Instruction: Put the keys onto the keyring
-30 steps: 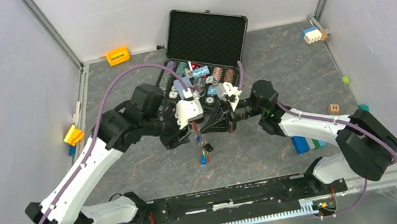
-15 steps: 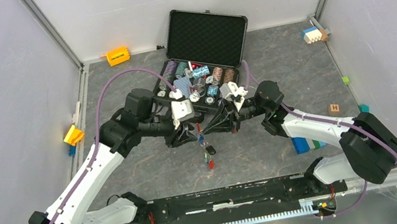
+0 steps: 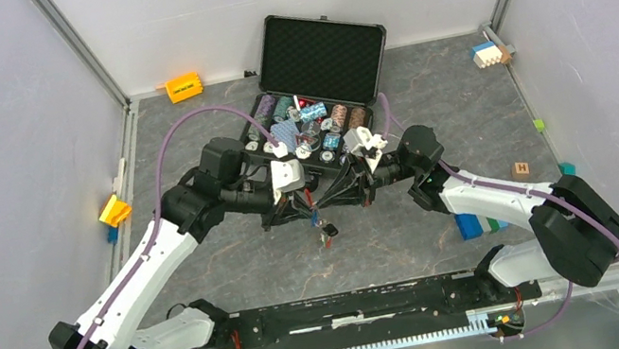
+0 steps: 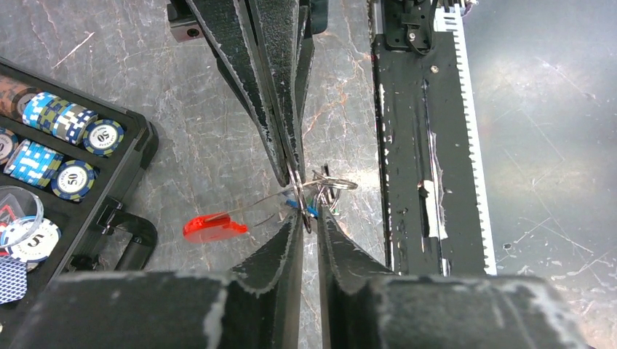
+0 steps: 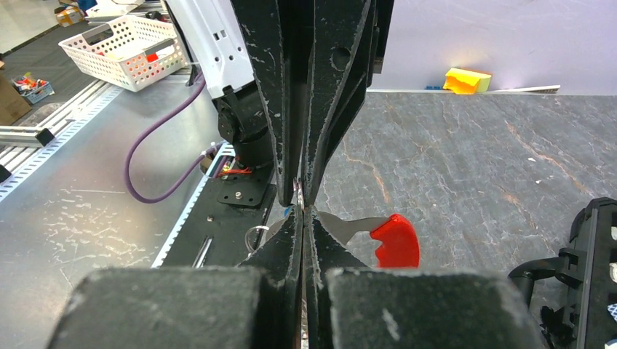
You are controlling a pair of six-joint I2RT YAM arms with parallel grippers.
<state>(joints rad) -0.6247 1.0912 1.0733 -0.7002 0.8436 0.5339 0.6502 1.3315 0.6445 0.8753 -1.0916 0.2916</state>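
Observation:
My two grippers meet tip to tip above the middle of the table. The keyring's thin metal ring stands between them. My left gripper has its jaws drawn in on the ring's lower part. My right gripper is shut on the same ring, with only a sliver of metal showing between its pads. A red plastic head on a flat metal stem hangs off the ring; I cannot tell fob from key. Blue key caps and a second small ring bunch beside it. From above, the bunch dangles under both grippers.
An open black case with poker chips lies just behind the grippers. Blue blocks and a wooden letter cube sit at the right. A yellow piece lies at the left edge. The black base rail runs along the near edge.
The left gripper's jaws have narrowed onto the ring. The hanging bunch has risen and swung slightly right. The right gripper has stayed shut.

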